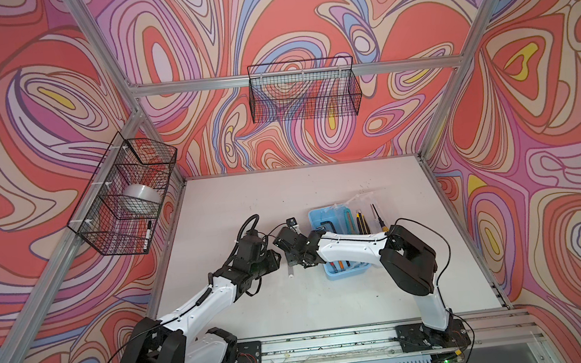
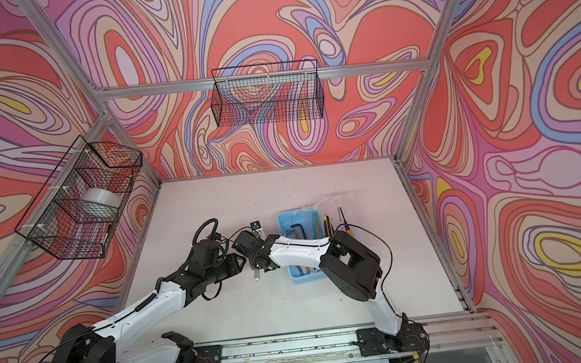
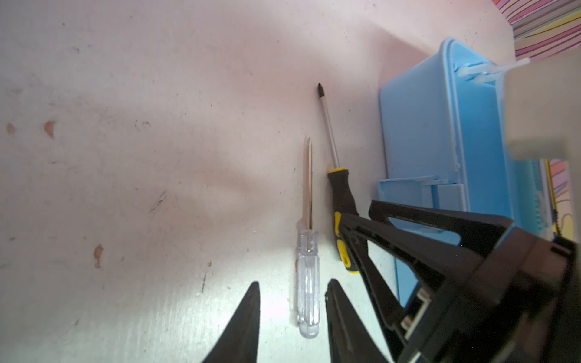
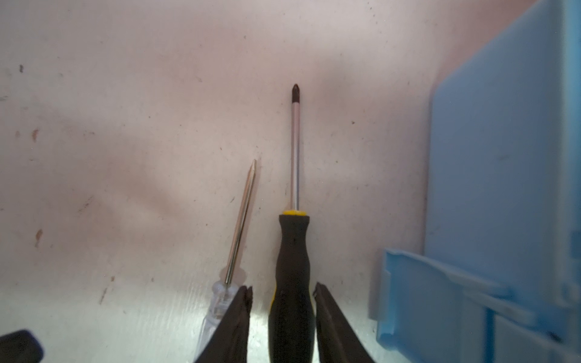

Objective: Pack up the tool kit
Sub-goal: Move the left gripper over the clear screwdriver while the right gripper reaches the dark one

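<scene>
You have a scuffed white table [image 1: 241, 209] carrying a light-blue box [image 1: 316, 215]. At its 9 o'clock, a clear-handled screwdriver [image 3: 306, 283] and a black-and-yellow screwdriver [image 4: 292, 251] lie side by side, apart.

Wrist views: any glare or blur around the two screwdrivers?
Left wrist view: bright glare on the table around the clear-handled screwdriver, which is itself sharp. Right wrist view: same glare beside the black-handled screwdriver, which is crisp; the tool kit box is blurred.
</scene>
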